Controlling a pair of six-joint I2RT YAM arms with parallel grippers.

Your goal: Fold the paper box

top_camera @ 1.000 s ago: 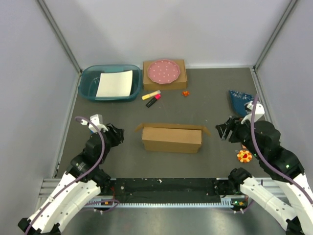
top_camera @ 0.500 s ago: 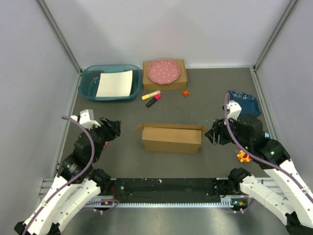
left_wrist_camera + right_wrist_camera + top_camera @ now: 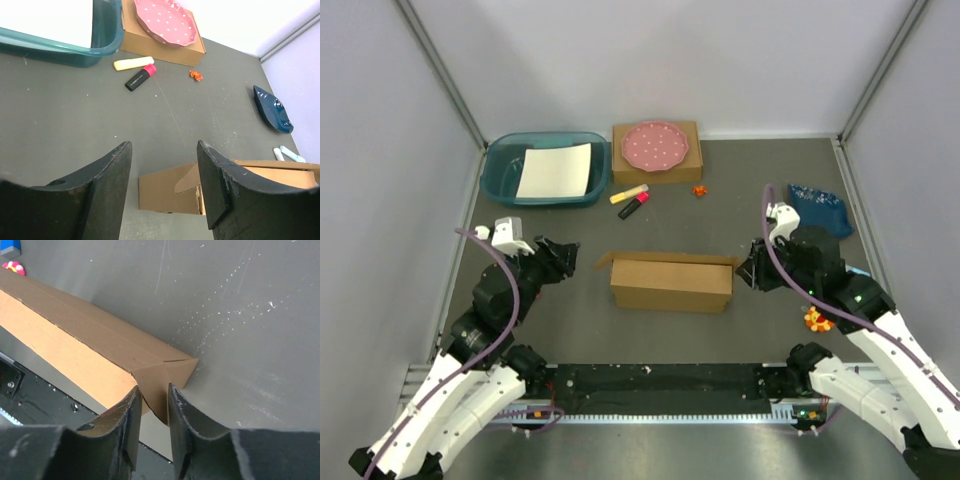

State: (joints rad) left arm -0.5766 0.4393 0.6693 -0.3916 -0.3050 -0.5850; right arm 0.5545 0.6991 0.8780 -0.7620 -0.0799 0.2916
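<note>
While bin (image 3: pixel 500 172) holds white sheet (image 3: pixel 555 172), L gripper (image 3: pixel 163 150) apart; R gripper (image 3: pixel 154 391) astride paper box (image 3: pixel 670 285) flap, grip unclear.

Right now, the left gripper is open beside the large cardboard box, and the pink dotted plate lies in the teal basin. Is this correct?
One thing is wrong: the pink dotted plate lies on the smaller brown box, not in the teal basin. The top external view shows this. The left gripper is open beside the large cardboard box.
</note>
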